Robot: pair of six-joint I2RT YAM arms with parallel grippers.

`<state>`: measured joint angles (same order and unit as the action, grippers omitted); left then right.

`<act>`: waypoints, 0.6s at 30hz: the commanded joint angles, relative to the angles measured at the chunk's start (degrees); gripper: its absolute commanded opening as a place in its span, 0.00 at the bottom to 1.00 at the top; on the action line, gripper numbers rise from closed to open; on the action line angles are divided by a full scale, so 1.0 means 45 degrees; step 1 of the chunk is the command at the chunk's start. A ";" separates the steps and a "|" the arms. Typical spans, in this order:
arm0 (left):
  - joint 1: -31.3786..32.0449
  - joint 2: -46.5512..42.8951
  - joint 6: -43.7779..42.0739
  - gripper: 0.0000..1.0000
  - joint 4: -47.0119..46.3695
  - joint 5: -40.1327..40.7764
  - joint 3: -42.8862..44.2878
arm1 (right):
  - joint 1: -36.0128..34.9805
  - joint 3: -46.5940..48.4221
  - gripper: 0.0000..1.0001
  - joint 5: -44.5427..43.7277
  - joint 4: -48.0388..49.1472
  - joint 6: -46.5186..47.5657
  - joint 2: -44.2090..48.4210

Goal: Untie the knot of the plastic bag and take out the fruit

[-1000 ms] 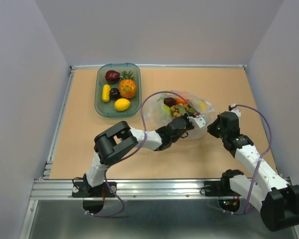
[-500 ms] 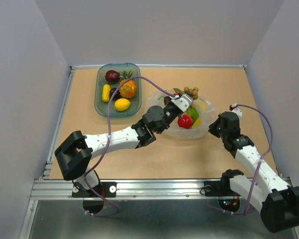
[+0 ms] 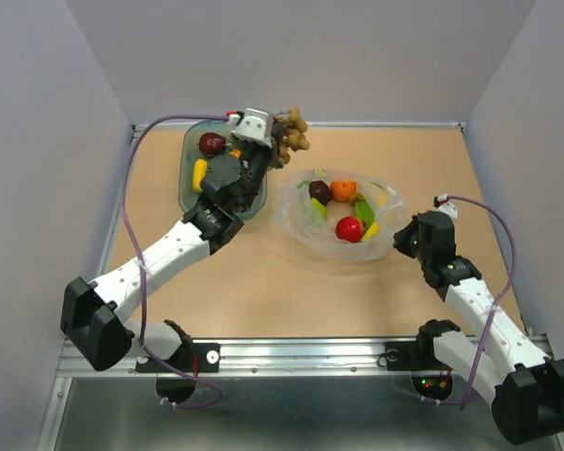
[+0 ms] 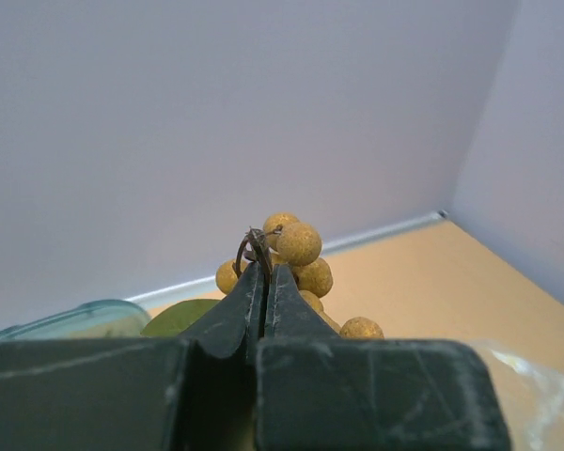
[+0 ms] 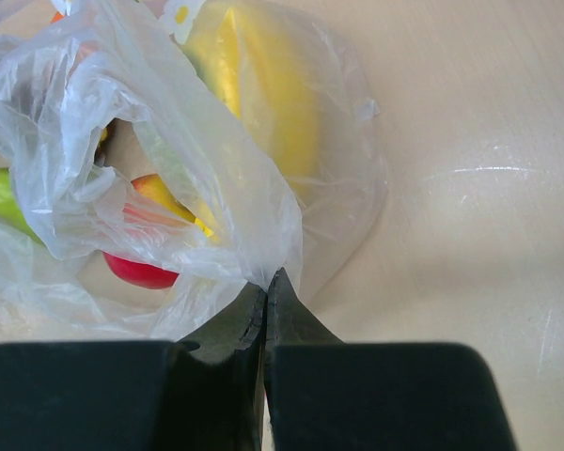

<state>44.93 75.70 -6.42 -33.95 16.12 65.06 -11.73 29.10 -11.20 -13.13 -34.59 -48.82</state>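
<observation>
The clear plastic bag (image 3: 387, 235) lies open on the table right of centre. It holds a red apple (image 3: 349, 228), an orange (image 3: 343, 191), a dark fruit (image 3: 320, 192), green pieces (image 3: 363, 211) and a yellow banana (image 5: 254, 85). No knot shows. My left gripper (image 3: 274, 141) is shut on the stem of the cluster of brownish balls (image 3: 292, 133) and holds it in the air at the tray's far right corner; the cluster (image 4: 301, 258) shows past the closed jaws. My right gripper (image 3: 404, 238) is shut on the bag's right edge (image 5: 263, 235), low at the table.
The green-tinted tray (image 3: 190, 197) stands at the back left with a dark red fruit (image 3: 212, 143), a yellow piece (image 3: 199, 175) and more fruit partly hidden by my left arm. Walls close off the back and both sides.
My left gripper has lifted the cluster of brownish balls out of the bag and carried it left and far, up to the tray's right corner. The right gripper has stayed on the bag's edge.
</observation>
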 commanded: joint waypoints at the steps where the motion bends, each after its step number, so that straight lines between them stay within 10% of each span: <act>1: -0.1250 -0.0865 0.0839 0.00 0.0357 0.0812 0.0505 | -0.0031 -0.0217 0.00 0.0243 0.0592 0.0323 0.0028; 7: -0.4664 -0.0068 0.2689 0.00 0.3102 0.2587 0.0756 | -0.0031 -0.0256 0.01 0.0282 0.0671 0.0381 0.0106; 18: -0.6780 0.1319 0.2930 0.00 0.5708 0.2493 -0.0531 | -0.0031 -0.0354 0.01 0.0243 0.0729 0.0421 0.0028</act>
<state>15.09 80.86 6.13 -11.49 27.49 63.20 -11.73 29.06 -10.09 -12.75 -33.82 -48.82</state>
